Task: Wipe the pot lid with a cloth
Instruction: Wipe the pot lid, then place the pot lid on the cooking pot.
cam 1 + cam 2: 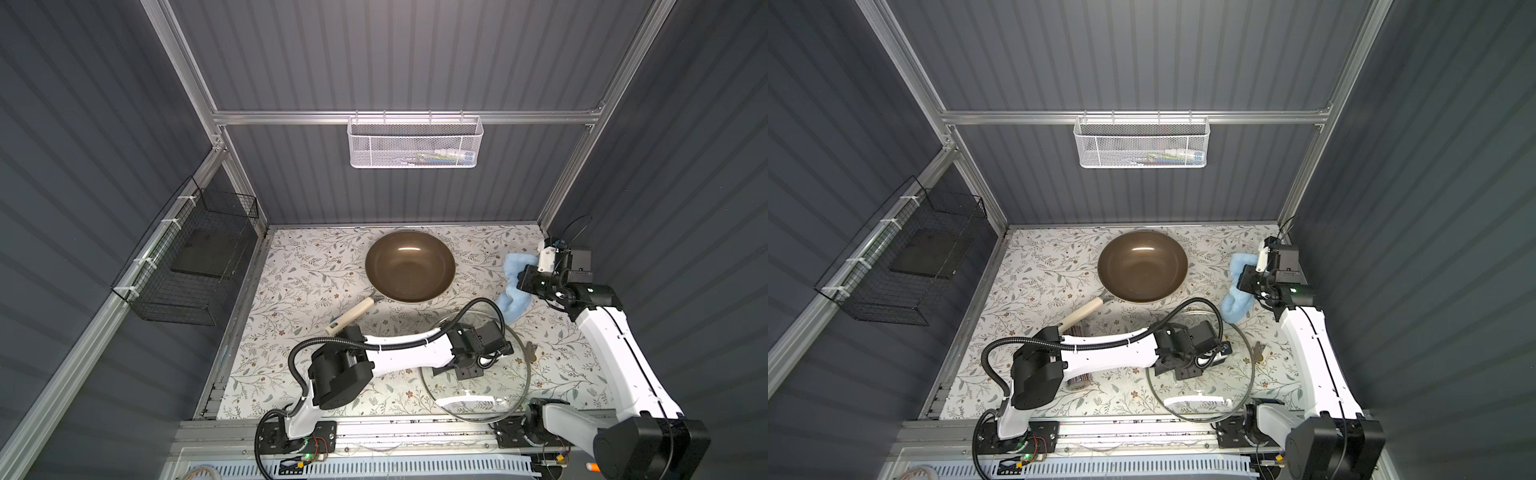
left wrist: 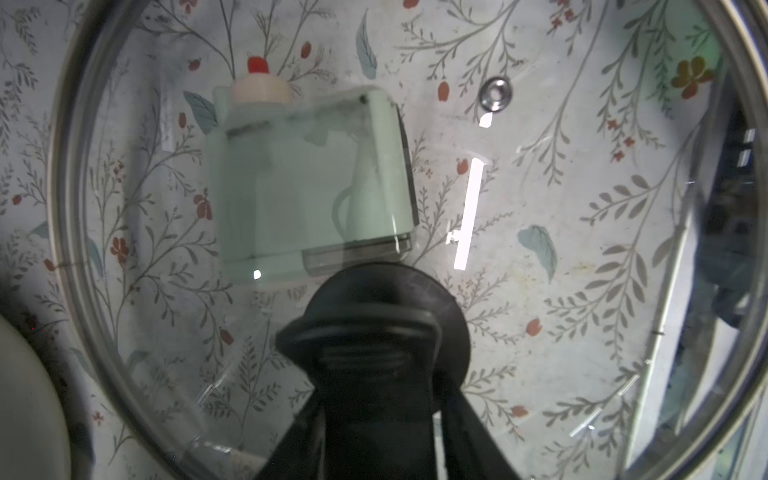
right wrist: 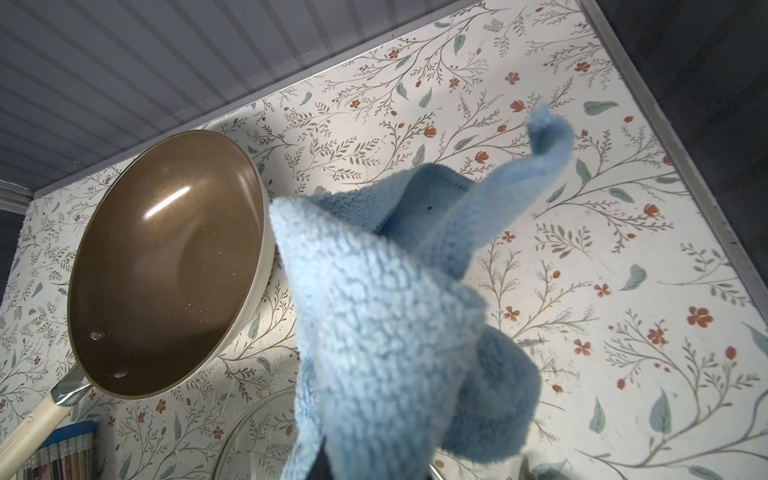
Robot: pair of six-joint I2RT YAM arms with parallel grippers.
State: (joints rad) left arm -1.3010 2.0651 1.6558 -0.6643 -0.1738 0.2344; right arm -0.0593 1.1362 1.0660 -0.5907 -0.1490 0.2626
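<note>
The pot lid lies flat at the table's front, clear glass with a thin metal rim. My left gripper points down at its centre. In the left wrist view its black fingers press against both sides of the lid's black handle. The light blue cloth hangs from my right gripper, which is shut on it above the table's back right. The cloth covers those jaws in the right wrist view.
A dark brown pan with a cream handle sits at the back centre. A pale green and white object shows through the lid's glass. A white mesh basket hangs on the back wall, a black wire basket on the left wall.
</note>
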